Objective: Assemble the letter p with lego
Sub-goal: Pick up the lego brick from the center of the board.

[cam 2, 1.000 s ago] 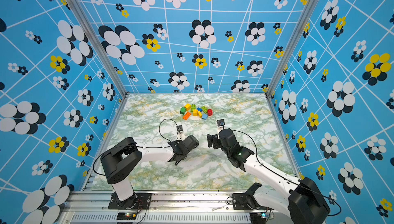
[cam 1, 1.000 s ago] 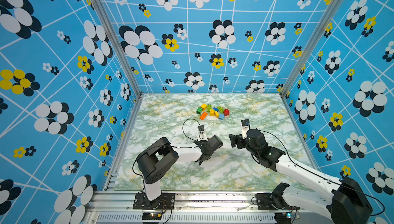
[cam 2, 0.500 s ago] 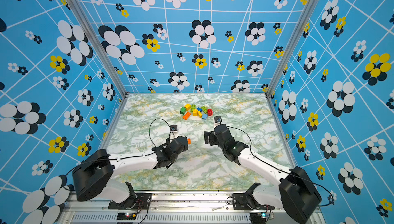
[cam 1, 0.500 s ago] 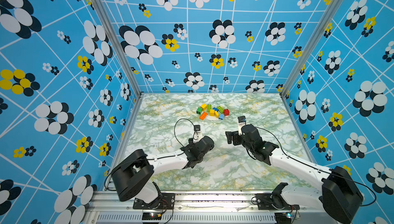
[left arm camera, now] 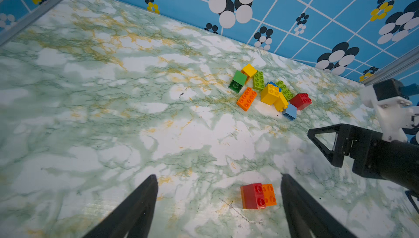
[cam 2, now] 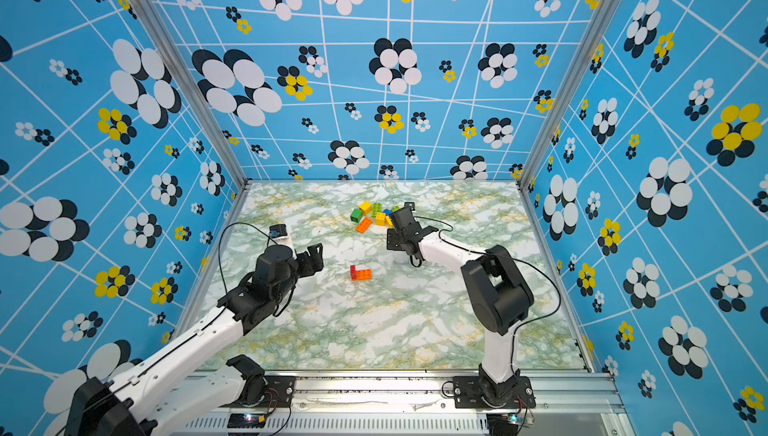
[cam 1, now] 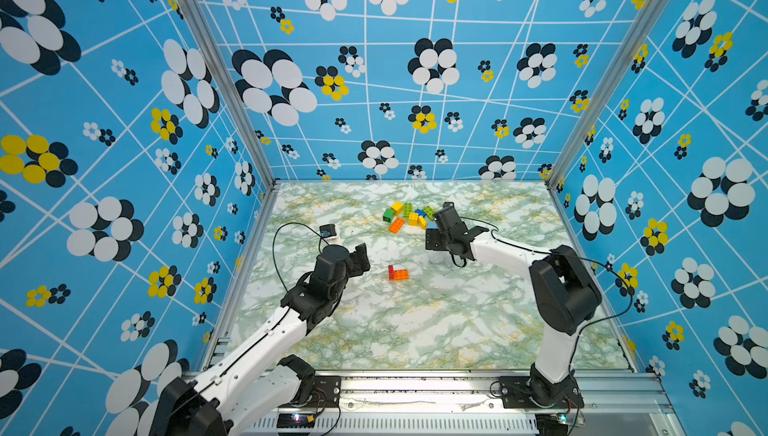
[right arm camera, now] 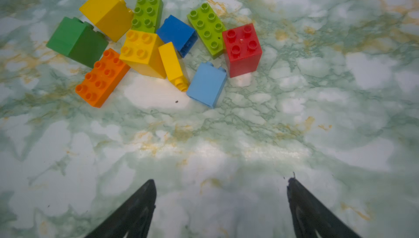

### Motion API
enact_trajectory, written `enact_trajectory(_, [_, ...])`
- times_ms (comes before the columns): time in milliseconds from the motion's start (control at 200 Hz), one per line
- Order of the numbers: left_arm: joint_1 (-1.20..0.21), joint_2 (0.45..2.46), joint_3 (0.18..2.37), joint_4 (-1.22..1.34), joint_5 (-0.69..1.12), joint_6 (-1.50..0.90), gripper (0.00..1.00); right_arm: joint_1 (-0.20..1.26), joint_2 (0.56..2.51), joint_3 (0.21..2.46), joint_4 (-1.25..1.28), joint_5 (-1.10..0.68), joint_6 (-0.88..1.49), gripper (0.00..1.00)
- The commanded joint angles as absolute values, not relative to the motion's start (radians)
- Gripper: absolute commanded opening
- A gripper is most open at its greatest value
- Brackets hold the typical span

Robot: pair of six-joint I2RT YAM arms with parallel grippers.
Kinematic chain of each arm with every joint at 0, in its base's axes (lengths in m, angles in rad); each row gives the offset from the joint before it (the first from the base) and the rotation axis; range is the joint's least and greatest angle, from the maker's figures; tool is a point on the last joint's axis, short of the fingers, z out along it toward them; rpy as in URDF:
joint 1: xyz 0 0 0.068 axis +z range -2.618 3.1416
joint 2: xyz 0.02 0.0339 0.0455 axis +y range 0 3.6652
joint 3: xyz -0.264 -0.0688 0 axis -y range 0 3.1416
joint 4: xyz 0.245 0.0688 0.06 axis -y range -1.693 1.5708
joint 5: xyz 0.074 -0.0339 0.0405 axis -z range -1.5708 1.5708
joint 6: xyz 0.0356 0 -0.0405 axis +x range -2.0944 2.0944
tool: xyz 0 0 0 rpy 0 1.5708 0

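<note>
Bare marble table (cam 1: 415,322) fills the frame's lower middle; my way is blocked only upper centre, by the brick pile (cam 1: 409,216).

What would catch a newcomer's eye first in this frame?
A bright cluster of loose lego bricks near the far middle of the marble table, with the right gripper open just short of it. Nearer the table's centre, a small red-and-orange joined piece lies on its own, with the left gripper open beside it and holding nothing. The loud blue flowered walls surround everything.
</note>
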State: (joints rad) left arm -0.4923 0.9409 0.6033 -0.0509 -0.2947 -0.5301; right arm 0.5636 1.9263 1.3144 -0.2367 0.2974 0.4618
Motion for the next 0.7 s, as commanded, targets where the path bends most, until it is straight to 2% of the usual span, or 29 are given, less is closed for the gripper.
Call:
enact_trajectory(0, [-0.434, 0.89, 0.528, -0.114, -0.226, -0.478, 0.88, 0.554, 2.014, 1.438, -0.361, 0.301, 0.506, 0.88])
enact_trajectory(145, [-0.374, 0.83, 0.453, -0.074, -0.166, -0.484, 0.9, 0.545, 2.116, 1.548, -0.418, 0.311, 0.511, 0.81])
enact_trajectory(695, [-0.29, 0.821, 0.378, 0.022, -0.076, -0.478, 0.93, 0.524, 2.355, 1.877, -0.586, 0.327, 0.522, 0.7])
